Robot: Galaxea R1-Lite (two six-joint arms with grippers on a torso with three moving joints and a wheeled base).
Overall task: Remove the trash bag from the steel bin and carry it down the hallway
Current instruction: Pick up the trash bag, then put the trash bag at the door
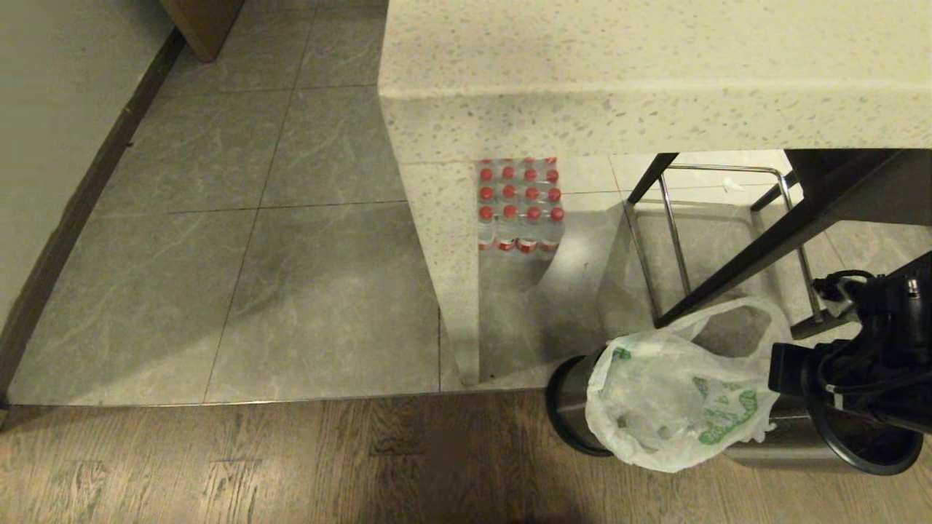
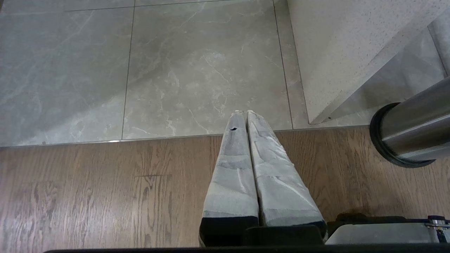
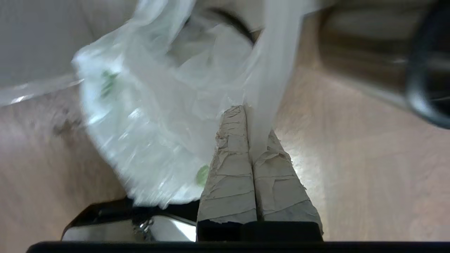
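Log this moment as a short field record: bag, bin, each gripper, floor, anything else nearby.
trash bag: trash bag out of the bin, hanging from the right gripper
steel bin: steel bin on the wooden floor, behind the bag
right gripper: right gripper shut on a strip of the bag
left gripper: left gripper shut, empty, over the wooden floor
hallway: grey tiles beyond the wood
nearby: pack of red-capped bottles under the speckled counter
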